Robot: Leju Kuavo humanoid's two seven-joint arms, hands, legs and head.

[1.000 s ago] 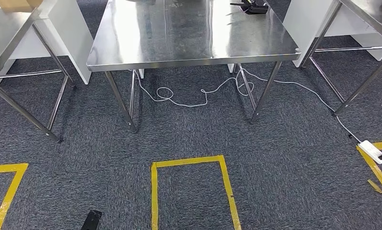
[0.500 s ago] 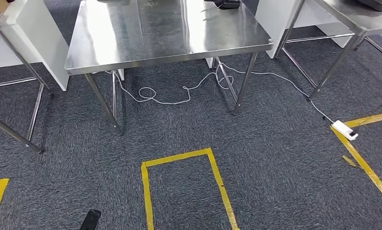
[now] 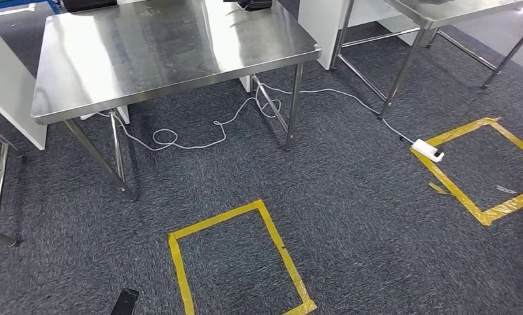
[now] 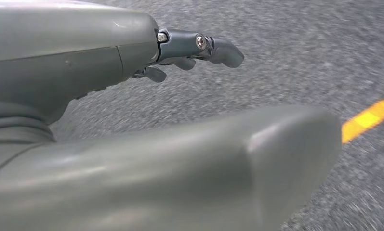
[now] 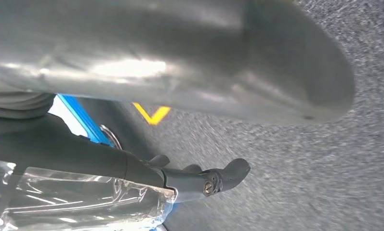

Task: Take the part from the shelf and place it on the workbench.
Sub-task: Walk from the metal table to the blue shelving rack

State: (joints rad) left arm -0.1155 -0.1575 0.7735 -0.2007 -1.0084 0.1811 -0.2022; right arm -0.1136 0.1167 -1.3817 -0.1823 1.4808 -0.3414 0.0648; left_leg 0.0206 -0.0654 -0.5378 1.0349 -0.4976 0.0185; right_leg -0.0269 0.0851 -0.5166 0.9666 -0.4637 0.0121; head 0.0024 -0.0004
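My left hand (image 4: 194, 48) hangs over the grey carpet, its dark fingers stretched out apart from the thick thumb, with nothing between them. My right hand (image 5: 199, 178) also hangs low, its fingers extended away from the thumb. Crinkled clear plastic wrap covers the back of that hand. A steel workbench (image 3: 167, 46) stands ahead on the left in the head view, with its top bare near me.
A white cable (image 3: 199, 134) trails under the workbench to a power strip (image 3: 428, 150). Yellow tape squares mark the carpet in front (image 3: 235, 259) and to the right (image 3: 481, 167). More steel tables (image 3: 442, 10) stand at the back right. A blue edge (image 5: 81, 118) shows beside the right hand.
The whole view has swung to the right: the workbench and the tape square slid left, and a second tape square came into view on the right. The camera moved, not the things.
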